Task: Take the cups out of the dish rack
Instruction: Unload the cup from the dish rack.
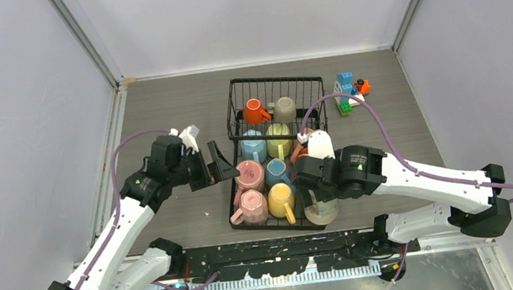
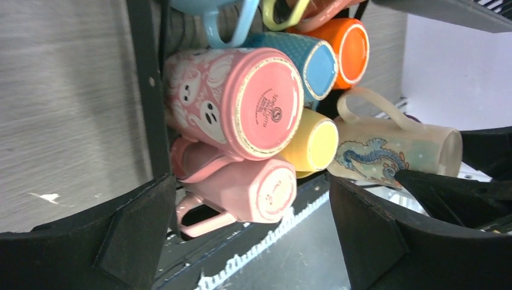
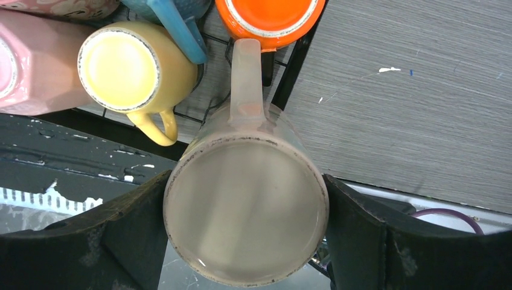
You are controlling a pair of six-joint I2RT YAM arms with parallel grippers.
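Coloured mugs [image 1: 253,205] packed in rack [image 1: 274,79], centre frame.
At rack's lower-right corner, cream mug [image 3: 244,199] sat clamped in right gripper [image 3: 246,254]; left gripper [image 1: 214,167] gaped wide, empty, left of rack.

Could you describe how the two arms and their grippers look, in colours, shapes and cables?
The left arm and the right arm have white rounded links, black joints and black bases. A purple cable loops along each arm. The left gripper and the right gripper each carry two broad, matte black, wedge-shaped fingers.
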